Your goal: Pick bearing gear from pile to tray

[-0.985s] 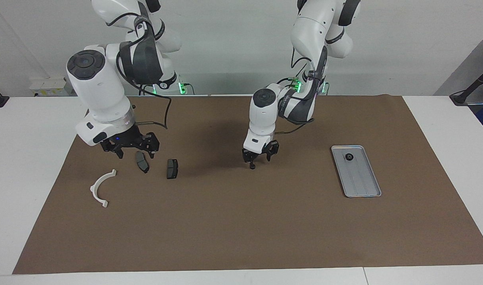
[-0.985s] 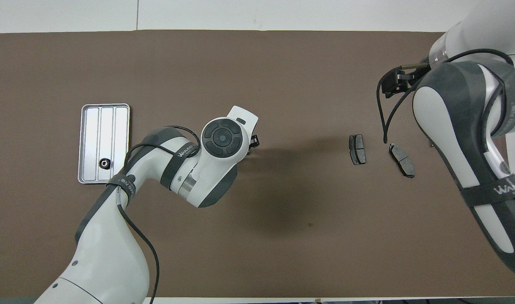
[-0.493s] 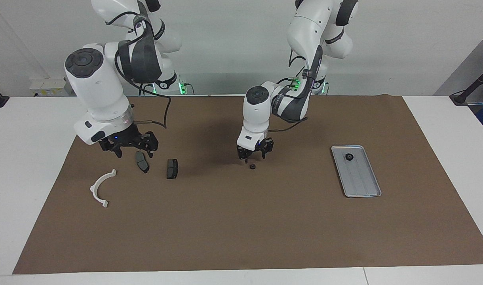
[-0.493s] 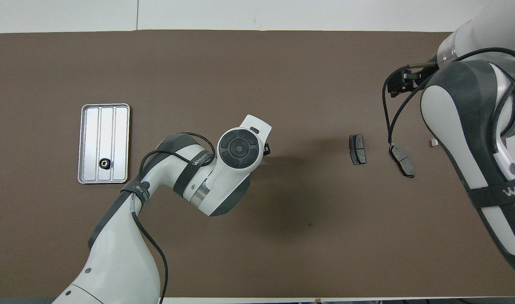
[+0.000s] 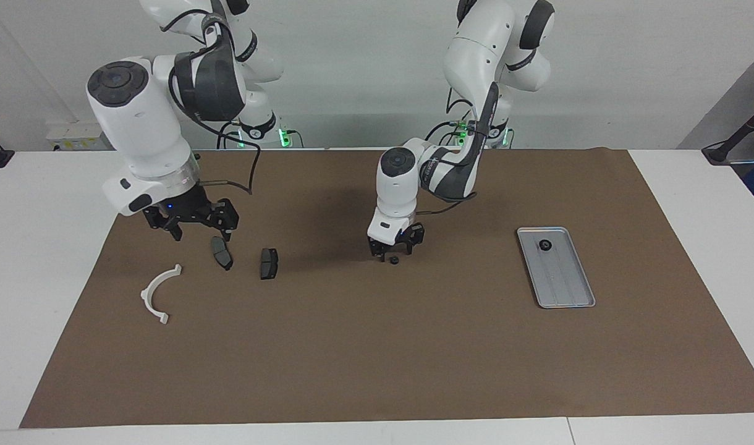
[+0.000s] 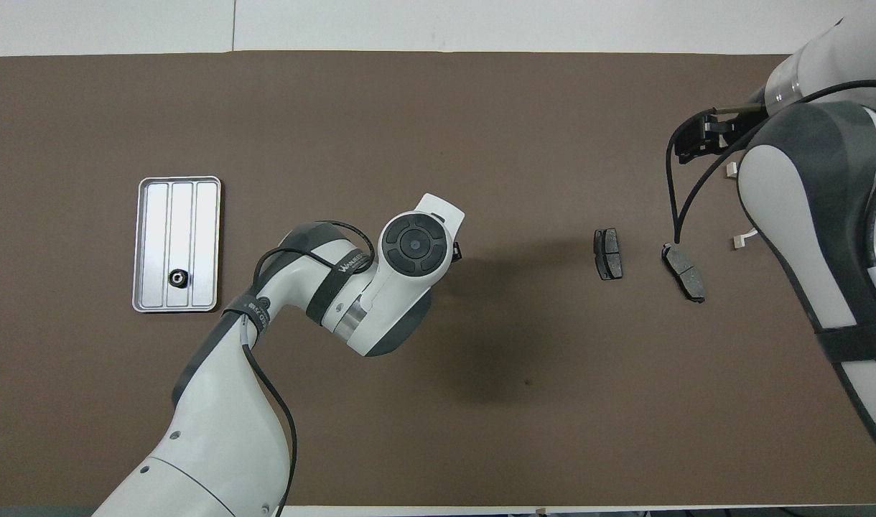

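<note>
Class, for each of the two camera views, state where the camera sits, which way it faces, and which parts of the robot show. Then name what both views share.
Facing view: high across the table, looking at the robots; both arms from base to left gripper and right gripper show.
Overhead view: high above the robots' end, looking steeply down; the left arm enters from below, the right arm from the right.
Shared: the tray, two dark pads.

Opposed high views, shared table
</note>
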Tool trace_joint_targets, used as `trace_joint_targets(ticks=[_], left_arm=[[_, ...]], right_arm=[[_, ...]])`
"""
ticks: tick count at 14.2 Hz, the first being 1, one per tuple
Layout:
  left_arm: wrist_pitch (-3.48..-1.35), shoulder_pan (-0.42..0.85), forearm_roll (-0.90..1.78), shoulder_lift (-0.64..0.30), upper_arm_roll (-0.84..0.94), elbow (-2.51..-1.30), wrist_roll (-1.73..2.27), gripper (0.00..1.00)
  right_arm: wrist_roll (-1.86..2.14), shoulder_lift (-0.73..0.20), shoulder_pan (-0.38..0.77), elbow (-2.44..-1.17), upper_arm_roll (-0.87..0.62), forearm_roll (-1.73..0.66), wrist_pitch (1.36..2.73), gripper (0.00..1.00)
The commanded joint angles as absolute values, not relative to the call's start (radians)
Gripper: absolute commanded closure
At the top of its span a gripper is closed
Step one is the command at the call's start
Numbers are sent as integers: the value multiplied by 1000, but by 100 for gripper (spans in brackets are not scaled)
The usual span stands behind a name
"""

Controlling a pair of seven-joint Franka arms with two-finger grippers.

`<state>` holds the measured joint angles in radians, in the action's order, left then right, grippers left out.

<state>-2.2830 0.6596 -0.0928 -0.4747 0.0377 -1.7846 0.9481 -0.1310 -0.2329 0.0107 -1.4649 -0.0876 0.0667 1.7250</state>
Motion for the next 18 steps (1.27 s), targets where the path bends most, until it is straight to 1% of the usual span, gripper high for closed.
trace_joint_targets(ticks=[1, 2, 3, 4, 5, 6, 7, 9, 11, 12, 13, 15, 16, 18], left_arm=[[-2269, 673, -97, -491, 23, -1756, 950, 22], [-2270, 672, -101, -491, 23, -1758, 948, 25], [-2272, 669, -110, -491, 23, -1758, 948, 32], [-2270, 664, -115, -491, 23, -1758, 948, 43], [-2270, 664, -115, -491, 21, -1758, 948, 56], [-2270, 663, -123, -491, 21, -1758, 948, 83], [-2269, 661, -126, -491, 21, -1756, 946, 100], [-2252, 657, -156, -491, 21, -1743, 940, 100], [-2214, 626, -166, -482, 21, -1720, 887, 100], [-2151, 605, -164, -462, 21, -1698, 841, 100], [-2090, 572, -154, -416, 21, -1689, 775, 100], [-1993, 456, -97, -292, 28, -1716, 576, 100], [-1938, 387, -47, -246, 25, -1717, 439, 100], [-1872, 242, -8, -201, 21, -1717, 184, 100]], right_arm=[[-112, -86, 5, -1601, -97, 51, 1732, 0], [-112, -57, 6, -1617, -97, 49, 1729, 0], [-112, -29, 8, -1632, -97, 49, 1720, 0], [-112, 1, 8, -1649, -97, 43, 1715, 0], [-112, 32, 9, -1669, -97, 23, 1710, 0], [-112, 63, 9, -1689, -95, 9, 1692, 0], [-113, 83, 9, -1697, -95, -7, 1674, 0], [-120, 94, 9, -1697, -95, -31, 1628, 0], [-120, 94, 8, -1695, -94, -31, 1595, 0], [-120, 91, 6, -1695, -94, -31, 1586, 0], [-120, 86, 6, -1694, -94, -31, 1582, 0], [-120, 84, 0, -1692, -95, -32, 1578, 0], [-120, 83, 0, -1690, -95, -32, 1577, 0], [-120, 81, -2, -1690, -95, -32, 1580, 0]])
